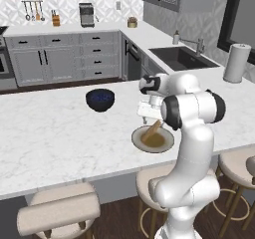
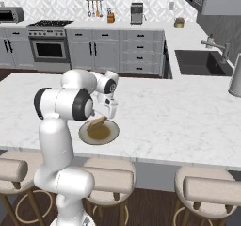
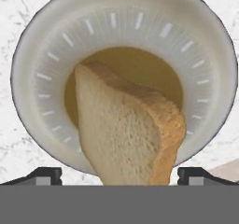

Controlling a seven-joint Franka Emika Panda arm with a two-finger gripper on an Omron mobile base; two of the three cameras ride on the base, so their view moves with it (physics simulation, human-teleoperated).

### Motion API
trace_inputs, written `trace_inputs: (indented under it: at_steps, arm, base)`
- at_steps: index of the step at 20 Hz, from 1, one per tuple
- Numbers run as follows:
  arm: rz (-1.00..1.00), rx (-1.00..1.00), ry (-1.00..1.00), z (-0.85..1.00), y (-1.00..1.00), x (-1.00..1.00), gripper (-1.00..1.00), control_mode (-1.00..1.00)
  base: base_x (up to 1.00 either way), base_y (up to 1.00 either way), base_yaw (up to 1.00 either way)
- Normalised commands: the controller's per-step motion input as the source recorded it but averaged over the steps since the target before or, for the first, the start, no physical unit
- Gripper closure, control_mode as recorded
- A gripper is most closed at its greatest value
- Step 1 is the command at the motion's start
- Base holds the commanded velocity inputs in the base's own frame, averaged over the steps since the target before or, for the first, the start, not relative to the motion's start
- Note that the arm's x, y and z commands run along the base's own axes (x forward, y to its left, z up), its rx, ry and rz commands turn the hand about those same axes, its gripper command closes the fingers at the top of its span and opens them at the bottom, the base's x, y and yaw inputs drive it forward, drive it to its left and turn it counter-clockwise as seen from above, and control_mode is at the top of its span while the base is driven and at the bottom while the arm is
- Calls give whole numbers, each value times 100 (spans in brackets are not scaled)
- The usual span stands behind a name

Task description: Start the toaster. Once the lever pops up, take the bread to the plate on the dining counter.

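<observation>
the plate point(image 1: 152, 139) lies on the dining desk point(image 1: 60, 133), near its front edge, just before the arm. the bread point(image 3: 126, 129) stands tilted in the plate, its lower end inside the rim and its upper end leaning up between the spread fingers of the end effector point(image 3: 119, 174), which hangs right above. the bowl point(image 1: 100, 99) sits on the same desk, behind and to the left of the plate, well apart. stools point(image 1: 60, 215) stand below the front edge. the sink point(image 1: 182, 58) lies in the far desk behind.

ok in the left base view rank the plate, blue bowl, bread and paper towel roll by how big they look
1. plate
2. paper towel roll, close to the plate, unsure
3. blue bowl
4. bread
</observation>
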Motion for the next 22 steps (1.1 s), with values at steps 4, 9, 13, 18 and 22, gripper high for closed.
trace_inputs:
  at_steps: [4, 9, 13, 18, 22]
  arm:
    - [-7, -6, 7, 2, 0, -30, -100, -100]
    - [-2, -22, 9, 7, 0, -10, -100, -100]
    - [-1, -24, 3, 12, 0, 0, -100, -100]
    - [-3, -3, -11, 18, 0, -50, -100, -100]
    - [0, 1, -44, 17, 0, -100, -100, -100]
  base:
    - [0, 0, 0]
    - [0, 0, 0]
    - [0, 0, 0]
    - [0, 0, 0]
    - [0, 0, 0]
